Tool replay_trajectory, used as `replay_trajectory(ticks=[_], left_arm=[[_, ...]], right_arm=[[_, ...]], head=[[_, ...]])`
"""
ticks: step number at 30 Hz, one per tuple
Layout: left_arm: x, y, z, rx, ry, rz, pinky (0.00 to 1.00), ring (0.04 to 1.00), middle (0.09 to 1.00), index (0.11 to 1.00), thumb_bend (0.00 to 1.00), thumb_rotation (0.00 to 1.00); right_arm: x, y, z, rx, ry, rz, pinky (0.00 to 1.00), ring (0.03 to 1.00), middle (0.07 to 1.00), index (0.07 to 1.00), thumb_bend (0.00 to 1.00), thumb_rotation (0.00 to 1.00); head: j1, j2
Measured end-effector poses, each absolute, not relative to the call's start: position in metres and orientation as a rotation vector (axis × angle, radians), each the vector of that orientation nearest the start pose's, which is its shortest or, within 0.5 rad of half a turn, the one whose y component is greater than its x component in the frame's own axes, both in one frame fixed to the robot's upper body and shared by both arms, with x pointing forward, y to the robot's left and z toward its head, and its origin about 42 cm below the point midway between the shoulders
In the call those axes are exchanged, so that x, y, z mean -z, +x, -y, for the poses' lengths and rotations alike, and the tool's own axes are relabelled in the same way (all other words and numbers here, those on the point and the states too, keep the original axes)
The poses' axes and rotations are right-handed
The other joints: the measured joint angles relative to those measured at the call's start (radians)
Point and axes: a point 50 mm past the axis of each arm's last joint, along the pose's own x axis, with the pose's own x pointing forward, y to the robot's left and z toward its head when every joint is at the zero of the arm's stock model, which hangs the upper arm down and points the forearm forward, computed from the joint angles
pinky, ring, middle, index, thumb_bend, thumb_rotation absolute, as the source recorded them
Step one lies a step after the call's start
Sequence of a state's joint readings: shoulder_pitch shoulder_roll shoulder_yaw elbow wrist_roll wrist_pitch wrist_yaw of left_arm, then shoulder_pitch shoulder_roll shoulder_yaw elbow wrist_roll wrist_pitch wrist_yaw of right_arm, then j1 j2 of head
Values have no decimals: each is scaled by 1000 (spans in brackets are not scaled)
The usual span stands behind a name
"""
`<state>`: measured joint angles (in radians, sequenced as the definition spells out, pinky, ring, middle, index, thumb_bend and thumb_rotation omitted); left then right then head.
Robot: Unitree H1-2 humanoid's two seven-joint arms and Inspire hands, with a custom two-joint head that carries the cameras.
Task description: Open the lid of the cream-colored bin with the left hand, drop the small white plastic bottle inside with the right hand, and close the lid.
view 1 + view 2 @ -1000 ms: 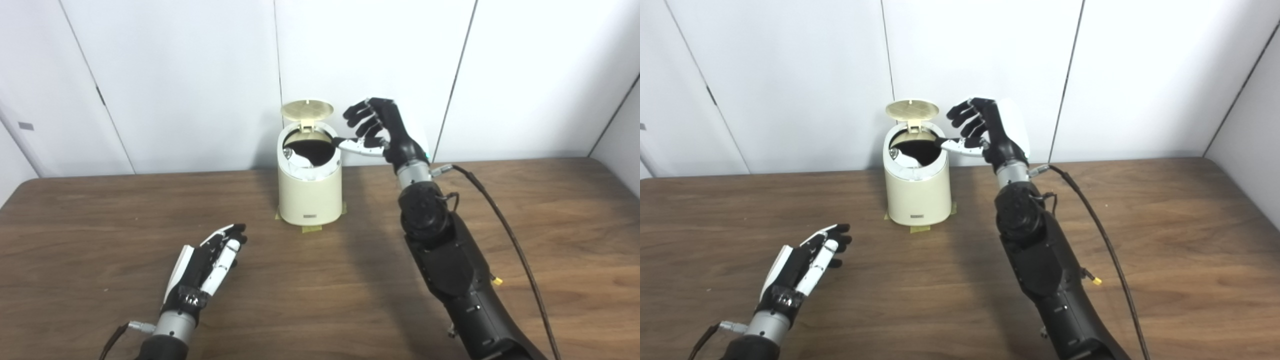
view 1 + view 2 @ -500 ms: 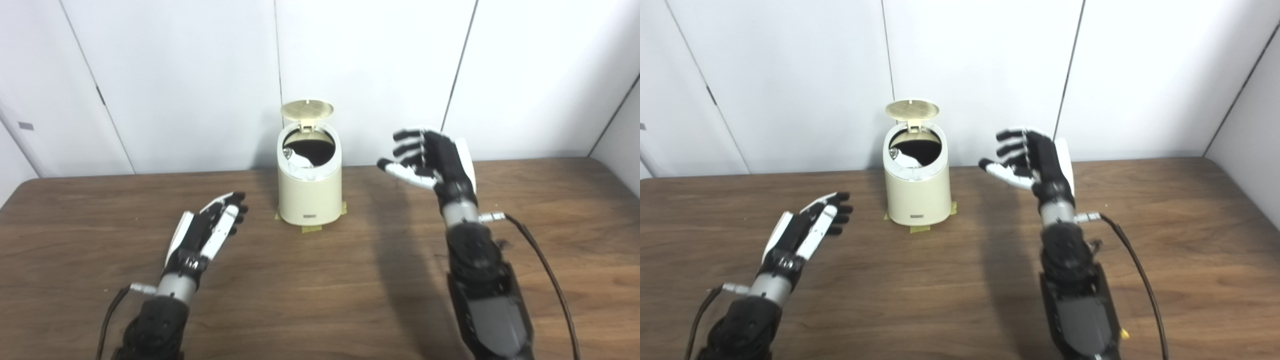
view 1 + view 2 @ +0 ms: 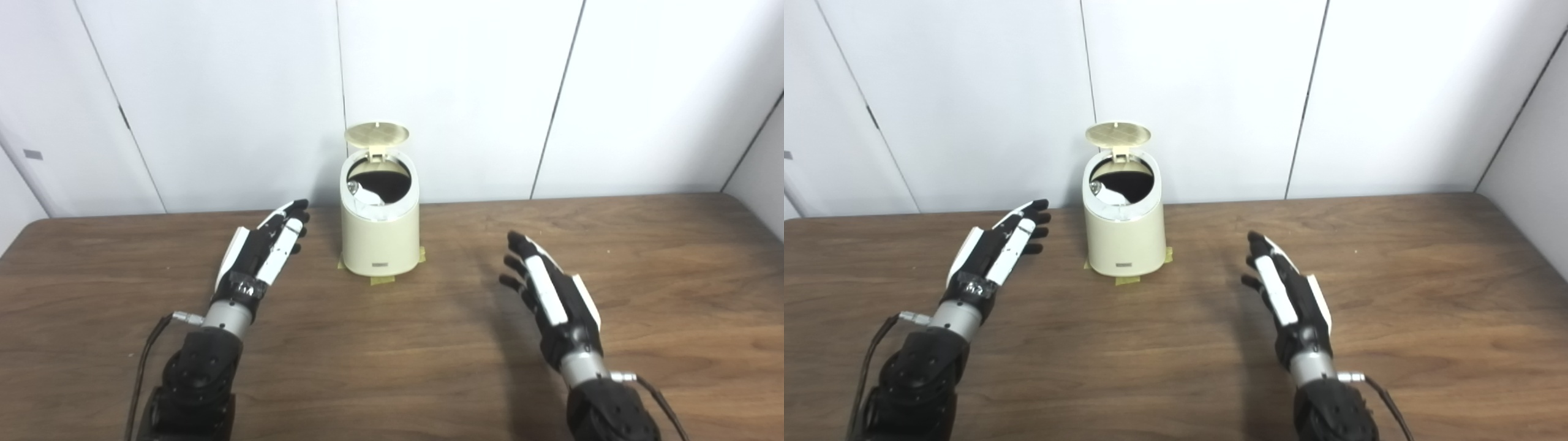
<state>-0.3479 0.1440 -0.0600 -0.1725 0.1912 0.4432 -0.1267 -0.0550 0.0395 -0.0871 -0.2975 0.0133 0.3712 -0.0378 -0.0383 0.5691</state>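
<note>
The cream-colored bin [image 3: 380, 236] stands at the far middle of the brown wood-grain table [image 3: 392, 361], close to the white panel wall [image 3: 459, 92]. It is a smooth, rounded cylinder with a small dark label low on its near side, and pieces of yellowish tape [image 3: 383, 280] lie on the table at its foot. Its round lid [image 3: 376, 133] stands upright on the hinge at the far edge, so the dark mouth is open. Inside, at the left of the mouth, a white curved shape [image 3: 367, 196] is visible; it may be the small white plastic bottle, but I cannot tell for sure.

The left hand [image 3: 260, 254] is just to the left of the bin, not touching it. Its fingers [image 3: 293, 223] are nearly straight and a little apart, pointing to the far side, and it holds nothing.

The right hand [image 3: 551, 294] is nearer and well to the right of the bin. Its black and white fingers [image 3: 517, 245] are stretched wide and empty
</note>
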Motion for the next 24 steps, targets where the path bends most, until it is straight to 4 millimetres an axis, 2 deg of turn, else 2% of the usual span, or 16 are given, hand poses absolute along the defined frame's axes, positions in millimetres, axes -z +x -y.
replay_trajectory(ticks=[8, 15, 22, 24], left_arm=[[-247, 394, -201, 148, 354, 117, 826, 852, 880, 908, 440, 922], [-260, 412, -196, 144, 370, 159, 803, 847, 863, 896, 499, 921], [-274, 428, -192, 147, 386, 199, 832, 871, 874, 900, 506, 938], [-277, 434, -192, 148, 387, 200, 844, 873, 882, 907, 508, 918]], right_arm=[[-148, 277, 221, 132, 73, -8, 863, 919, 931, 917, 496, 973], [-135, 276, 225, 154, 77, -10, 849, 913, 926, 916, 527, 981], [-132, 276, 226, 152, 91, 0, 840, 901, 913, 914, 530, 984], [-131, 276, 227, 149, 101, -4, 828, 895, 913, 916, 524, 987]], head=[[23, -20], [44, -41], [66, -75], [69, -97]])
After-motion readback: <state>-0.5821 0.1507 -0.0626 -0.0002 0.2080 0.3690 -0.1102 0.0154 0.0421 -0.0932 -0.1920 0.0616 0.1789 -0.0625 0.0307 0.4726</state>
